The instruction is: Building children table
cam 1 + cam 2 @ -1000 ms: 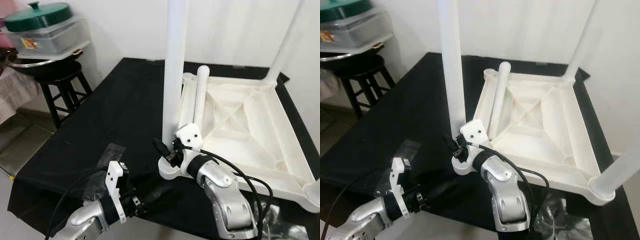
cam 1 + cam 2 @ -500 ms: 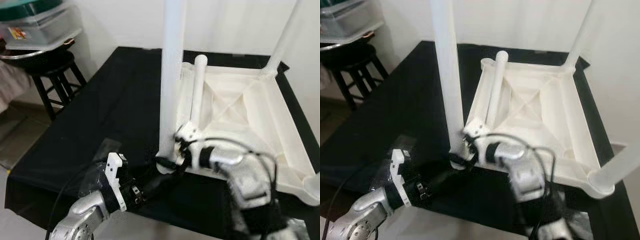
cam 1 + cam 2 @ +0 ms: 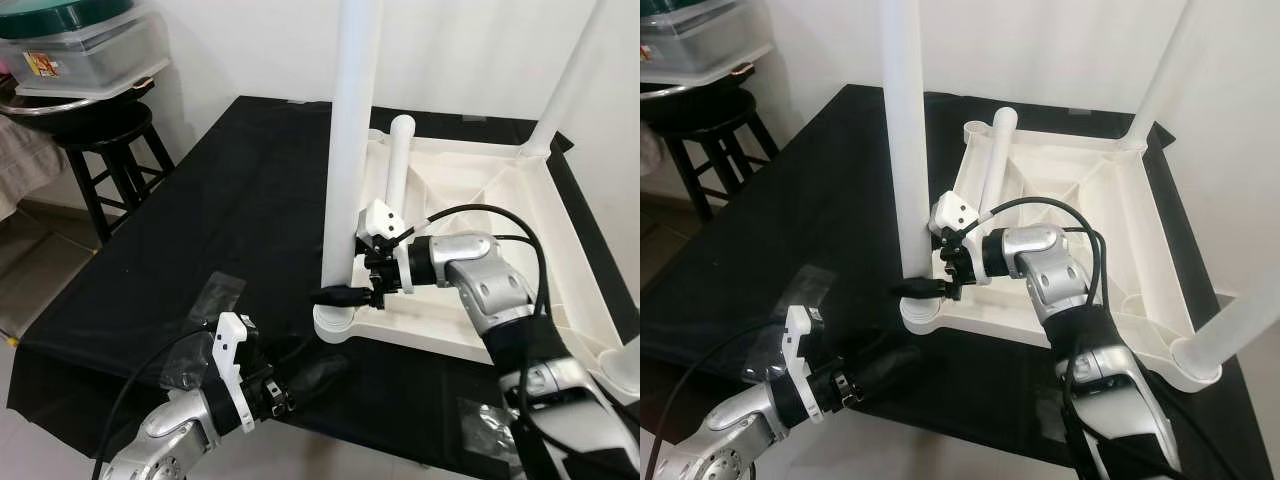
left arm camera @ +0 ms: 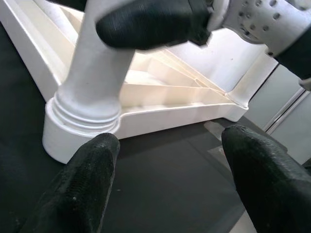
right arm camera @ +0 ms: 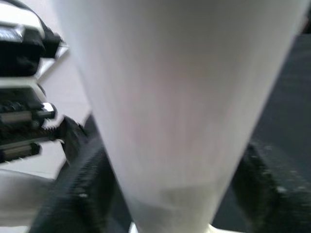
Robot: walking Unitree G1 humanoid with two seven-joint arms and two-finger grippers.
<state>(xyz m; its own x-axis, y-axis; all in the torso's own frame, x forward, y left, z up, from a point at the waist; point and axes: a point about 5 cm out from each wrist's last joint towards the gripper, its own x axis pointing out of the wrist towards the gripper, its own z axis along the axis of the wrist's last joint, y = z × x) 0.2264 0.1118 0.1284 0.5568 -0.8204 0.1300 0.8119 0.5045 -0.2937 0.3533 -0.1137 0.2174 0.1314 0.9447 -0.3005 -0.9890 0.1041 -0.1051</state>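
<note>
1. The white table top [image 3: 500, 240] lies upside down on the black cloth [image 3: 230, 210]. I count three legs standing up in its corners. One more leg [image 3: 398, 165] lies loose inside the top, along the edge near the front leg [image 3: 352, 150]. So I think most of the job is done and one leg is left to fit.

2. My right gripper [image 3: 345, 294] is low on the front leg, just above its socket [image 3: 335, 325]. In the right wrist view the leg sits between the two fingers [image 5: 80, 191], so the jaws are around it. I can't tell if they squeeze it hard.

3. My left gripper [image 4: 170, 179] hangs low at the cloth's front edge, near the socket. Its jaws are wide open and hold nothing.

4. One second ago my right arm came at the leg from below, by the front edge. Now it reaches in from over the table top, higher up. My left arm has hardly moved.

5. A stool [image 3: 110, 150] with a box stands well away from the table top, off the cloth.
</note>
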